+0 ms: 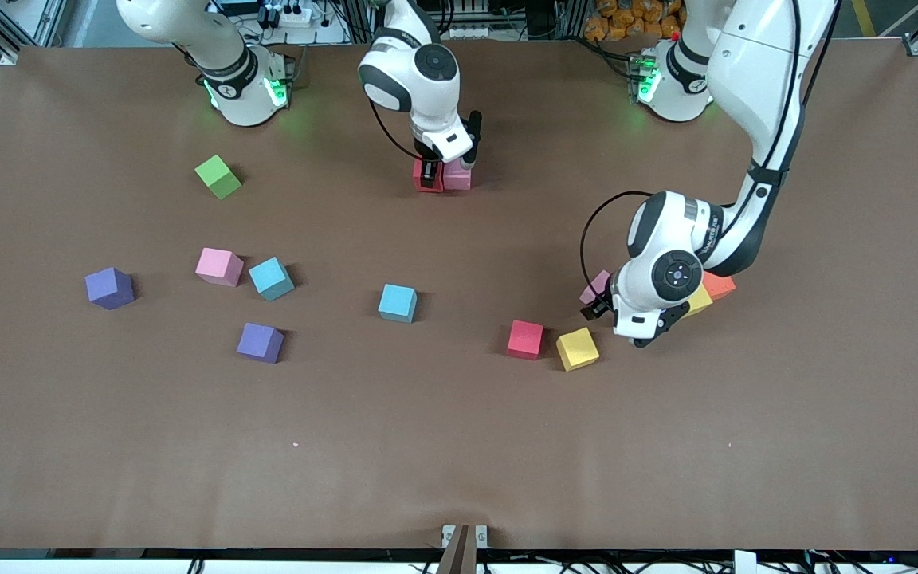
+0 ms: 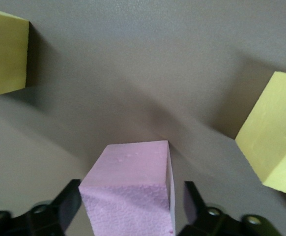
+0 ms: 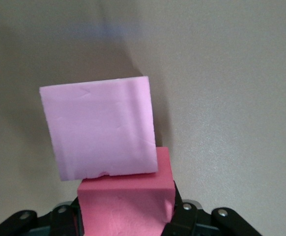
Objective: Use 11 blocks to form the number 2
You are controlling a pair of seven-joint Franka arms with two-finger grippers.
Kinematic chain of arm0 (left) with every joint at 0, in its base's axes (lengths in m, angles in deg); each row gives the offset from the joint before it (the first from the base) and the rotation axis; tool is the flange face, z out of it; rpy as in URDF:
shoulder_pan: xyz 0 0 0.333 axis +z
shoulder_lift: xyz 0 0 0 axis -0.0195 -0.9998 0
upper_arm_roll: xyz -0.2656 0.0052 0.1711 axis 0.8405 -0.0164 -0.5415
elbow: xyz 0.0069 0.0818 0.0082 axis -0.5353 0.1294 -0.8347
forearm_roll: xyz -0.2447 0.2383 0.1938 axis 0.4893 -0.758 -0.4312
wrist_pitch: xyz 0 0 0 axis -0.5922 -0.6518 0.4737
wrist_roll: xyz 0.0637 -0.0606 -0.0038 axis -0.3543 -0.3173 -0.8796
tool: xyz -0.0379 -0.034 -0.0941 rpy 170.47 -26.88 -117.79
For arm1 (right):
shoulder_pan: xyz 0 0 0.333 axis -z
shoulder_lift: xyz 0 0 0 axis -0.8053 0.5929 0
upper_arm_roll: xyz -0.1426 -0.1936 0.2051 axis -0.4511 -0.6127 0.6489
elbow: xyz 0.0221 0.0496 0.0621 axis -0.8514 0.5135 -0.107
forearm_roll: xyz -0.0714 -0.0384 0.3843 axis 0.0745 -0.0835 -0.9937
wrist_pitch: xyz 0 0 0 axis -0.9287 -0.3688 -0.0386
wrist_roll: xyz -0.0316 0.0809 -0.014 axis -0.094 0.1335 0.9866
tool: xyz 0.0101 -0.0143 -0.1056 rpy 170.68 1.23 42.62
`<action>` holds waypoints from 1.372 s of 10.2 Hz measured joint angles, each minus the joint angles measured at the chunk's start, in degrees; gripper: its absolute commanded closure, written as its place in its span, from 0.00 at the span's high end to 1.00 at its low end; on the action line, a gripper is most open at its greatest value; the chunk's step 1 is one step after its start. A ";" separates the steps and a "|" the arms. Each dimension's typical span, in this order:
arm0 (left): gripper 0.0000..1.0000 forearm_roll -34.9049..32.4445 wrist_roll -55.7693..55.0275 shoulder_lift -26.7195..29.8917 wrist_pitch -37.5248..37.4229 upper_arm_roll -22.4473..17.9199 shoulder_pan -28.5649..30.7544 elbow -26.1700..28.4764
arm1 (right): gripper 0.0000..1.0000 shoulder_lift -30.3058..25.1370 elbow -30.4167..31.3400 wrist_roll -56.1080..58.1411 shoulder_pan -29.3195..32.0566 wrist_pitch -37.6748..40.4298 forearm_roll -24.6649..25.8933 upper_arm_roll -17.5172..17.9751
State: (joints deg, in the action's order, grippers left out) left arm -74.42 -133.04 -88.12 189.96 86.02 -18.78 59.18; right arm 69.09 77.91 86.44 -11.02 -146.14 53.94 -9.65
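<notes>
My right gripper [image 1: 437, 171] is shut on a red block [image 3: 126, 201] that rests on the table near the robots' bases. This red block [image 1: 427, 177] touches a pink block [image 1: 457, 177] [image 3: 101, 128] beside it. My left gripper [image 1: 601, 307] [image 2: 131, 196] is low, open, with its fingers either side of a mauve-pink block [image 1: 596, 287] [image 2: 133, 187]; a gap shows at one finger. Two yellow blocks [image 2: 3, 51] [image 2: 275, 132] lie close by. Loose blocks lie nearer the front camera: red [image 1: 525, 339], yellow [image 1: 577, 348], teal [image 1: 398, 303], teal [image 1: 272, 278], pink [image 1: 219, 266], purple [image 1: 260, 342], purple [image 1: 110, 288].
An orange block [image 1: 719, 285] and a yellow block [image 1: 698, 301] lie partly hidden under the left arm's wrist. A light green cube [image 1: 220, 176] sits toward the right arm's end of the brown table [image 1: 459, 446], close to that arm's base.
</notes>
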 measured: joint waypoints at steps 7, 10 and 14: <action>0.22 7.87 -17.85 1.29 0.37 2.37 -2.00 0.35 | 0.26 0.57 -0.26 -0.19 -0.10 1.05 -1.74 0.76; 0.22 8.12 -31.99 6.18 1.72 8.70 -0.61 6.06 | 0.26 0.60 -0.38 -0.20 -0.39 1.05 -2.39 0.98; 0.21 8.19 -46.77 13.12 8.79 19.95 5.79 17.23 | 1.00 0.65 -0.66 -0.21 -0.50 1.06 -2.74 0.98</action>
State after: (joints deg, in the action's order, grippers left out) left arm -66.23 -179.80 -75.00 198.75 105.96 -12.98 76.40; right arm 69.75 77.26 86.23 -11.52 -145.08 51.21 -8.67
